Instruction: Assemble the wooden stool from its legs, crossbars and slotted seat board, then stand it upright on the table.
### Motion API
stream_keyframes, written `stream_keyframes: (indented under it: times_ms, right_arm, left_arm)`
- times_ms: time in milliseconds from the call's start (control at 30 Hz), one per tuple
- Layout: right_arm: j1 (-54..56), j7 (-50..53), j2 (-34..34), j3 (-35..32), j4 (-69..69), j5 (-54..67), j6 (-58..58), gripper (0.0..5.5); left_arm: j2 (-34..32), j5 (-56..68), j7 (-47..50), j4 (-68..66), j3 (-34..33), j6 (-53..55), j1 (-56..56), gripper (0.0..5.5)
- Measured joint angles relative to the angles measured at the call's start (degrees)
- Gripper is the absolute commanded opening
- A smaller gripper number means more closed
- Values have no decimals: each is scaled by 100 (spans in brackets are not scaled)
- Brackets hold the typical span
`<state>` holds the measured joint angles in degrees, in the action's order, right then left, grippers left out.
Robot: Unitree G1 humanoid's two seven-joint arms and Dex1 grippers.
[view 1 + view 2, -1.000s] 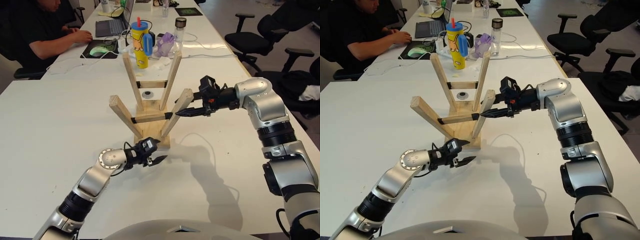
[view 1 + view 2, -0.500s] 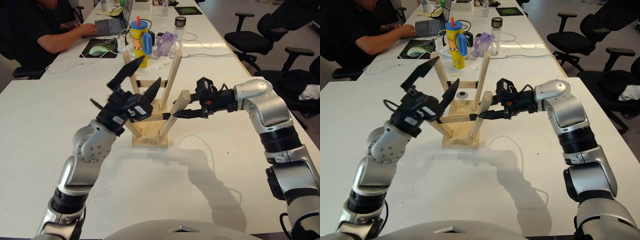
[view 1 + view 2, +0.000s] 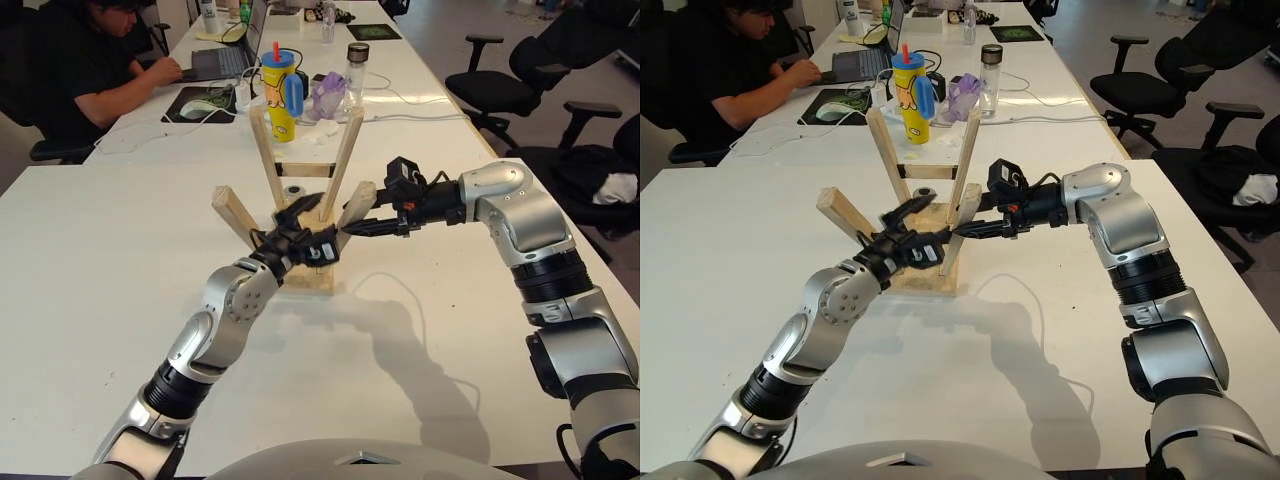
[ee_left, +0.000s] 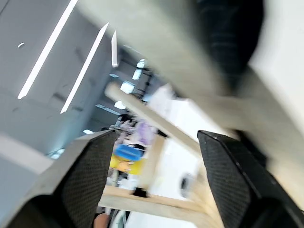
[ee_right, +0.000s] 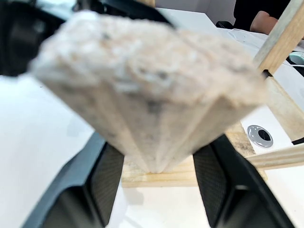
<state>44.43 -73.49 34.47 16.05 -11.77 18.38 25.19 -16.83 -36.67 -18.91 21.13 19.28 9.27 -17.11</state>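
The table carries the stool, which stands upside down. Its seat board lies flat on the white top and everything else rises from that board. Four legs splay up and outward from the seat board, and a crossbar joins the two far ones partway above it. From this I judge the build as good as finished: legs, bars and board all look joined (though the joints nearest the board are hidden behind the left arm, so how firmly they are seated cannot be told).

What remains, by my reading, is the last step: turning the whole thing over so the seat board ends on top and the leg ends meet the table.

The right gripper sits above the seat board on its right side. Its two fingers are closed on either side of the upper end of the near leg, and the right wrist view shows the leg's rough end face wedged between them. The left gripper hangs well above the seat board among the near legs, its fingers spread apart and clasping nothing. The wood seen past them in the left wrist view is blurred.
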Motion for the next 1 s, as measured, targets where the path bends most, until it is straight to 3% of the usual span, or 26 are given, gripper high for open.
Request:
stream_keyframes:
  times_ms: [167,333,467,633,667,700,833,1000]
  right_arm:
    - [6,13,-4,14,-12,0,-12,204]
    - [27,5,-4,11,1,50,-26,204]
    - [40,30,-26,65,-71,18,-62,204]
    - [-197,186,-254,-145,-57,118,-492,204]
    - [-279,260,-346,-216,-35,177,-562,241]
    - [-352,348,-422,-279,-7,249,-584,243]
    - [-704,509,-612,-406,6,282,-388,314]
    - [-895,644,-594,-636,277,274,-433,317]
  left_arm:
    - [98,-5,603,448,-660,-158,-632,320]
    - [-314,-752,-495,-610,443,213,-210,320]
    - [-471,-873,-704,-498,594,288,-195,320]
    - [516,857,-82,-207,-377,81,82,320]
    - [702,1226,126,123,-679,-137,32,320]
    - [751,1493,295,486,-949,-406,-87,320]
    - [392,2295,121,1122,-1273,-1396,854,320]
    - [-357,2984,-420,658,-1473,-2417,2465,320]
